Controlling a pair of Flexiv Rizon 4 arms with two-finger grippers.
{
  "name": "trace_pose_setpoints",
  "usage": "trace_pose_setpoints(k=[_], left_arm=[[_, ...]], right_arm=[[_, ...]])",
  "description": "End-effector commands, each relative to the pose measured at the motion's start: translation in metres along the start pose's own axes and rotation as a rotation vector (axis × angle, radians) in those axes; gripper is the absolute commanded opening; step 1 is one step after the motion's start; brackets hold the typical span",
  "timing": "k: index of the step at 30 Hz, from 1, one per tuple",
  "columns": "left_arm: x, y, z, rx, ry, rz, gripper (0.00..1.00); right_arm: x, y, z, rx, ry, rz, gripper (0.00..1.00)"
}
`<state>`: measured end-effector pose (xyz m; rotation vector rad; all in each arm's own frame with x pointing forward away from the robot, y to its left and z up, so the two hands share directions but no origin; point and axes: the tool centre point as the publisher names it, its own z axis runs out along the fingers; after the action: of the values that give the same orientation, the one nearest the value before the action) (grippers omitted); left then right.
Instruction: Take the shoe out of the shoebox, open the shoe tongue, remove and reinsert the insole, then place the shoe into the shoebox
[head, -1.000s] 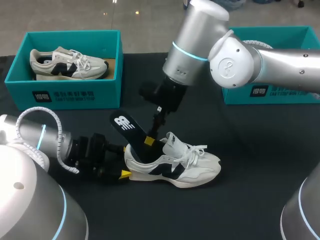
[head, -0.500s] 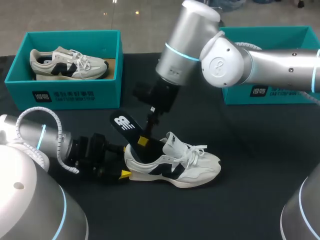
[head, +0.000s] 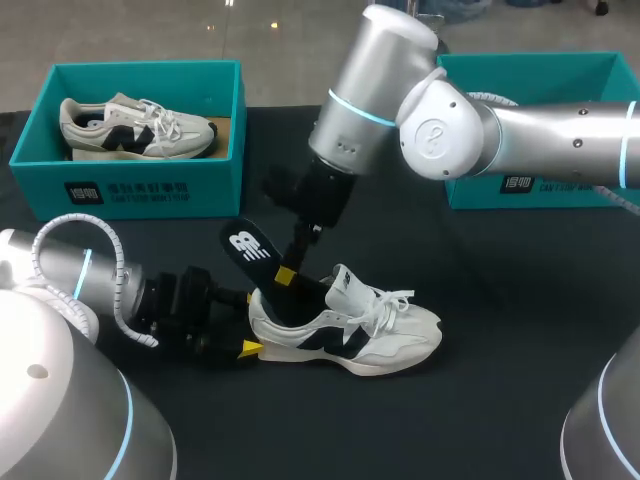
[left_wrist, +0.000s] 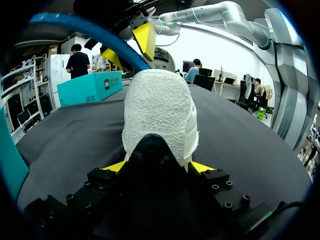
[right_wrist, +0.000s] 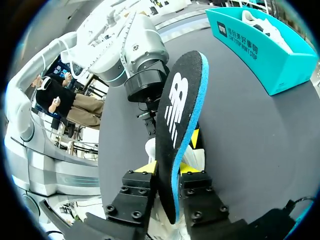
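A teal cardboard shoebox (head: 130, 185) at the far left of the dark tabletop (head: 500, 300) holds a white-and-black sneaker (head: 135, 128) lying lengthwise, toe to the right. A second teal shoebox (head: 590, 68) stands at the far right, and the arm hides most of its inside. The shoe (head: 350, 325) lies upright mid-tabletop with its long axis left to right, its toe to the right and its terry-lined heel to the left. The left tool (head: 248, 322) clamps that heel from both sides. The right tool (right_wrist: 167, 167) pinches the flat black, blue-edged insole (head: 250, 250), which slants up out of the shoe's opening toward the far left.
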<state>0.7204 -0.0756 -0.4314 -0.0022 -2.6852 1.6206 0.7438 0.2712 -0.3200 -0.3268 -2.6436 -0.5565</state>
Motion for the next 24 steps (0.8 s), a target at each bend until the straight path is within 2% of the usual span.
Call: trace_pose_setpoints(k=[1,9,13,17,19,21,24], left_arm=[[-0.001,0.004,0.004,-0.002,-0.002,0.001,0.0],[-0.001,0.004,0.004,-0.002,-0.002,0.001,0.0],[-0.001,0.004,0.004,-0.002,-0.002,0.001,0.0],[-0.001,0.004,0.004,-0.002,-0.002,0.001,0.0],[-0.001,0.004,0.004,-0.002,-0.002,0.001,0.0],[-0.001,0.004,0.004,-0.002,-0.002,0.001,0.0],[-0.001,0.004,0.004,-0.002,-0.002,0.001,0.0]], right_arm=[[0.0,0.001,0.003,-0.007,0.001,-0.003,0.0],[0.002,0.003,0.0,-0.024,-0.008,-0.016,0.0],[0.004,0.01,-0.011,-0.05,-0.036,-0.034,0.0],[0.005,0.019,-0.035,-0.118,-0.092,-0.039,0.0],[0.002,0.025,-0.053,-0.157,-0.133,-0.047,0.0],[-0.001,0.034,-0.072,-0.233,-0.168,-0.073,0.0],[-0.005,0.049,-0.103,-0.281,-0.224,-0.106,0.0]])
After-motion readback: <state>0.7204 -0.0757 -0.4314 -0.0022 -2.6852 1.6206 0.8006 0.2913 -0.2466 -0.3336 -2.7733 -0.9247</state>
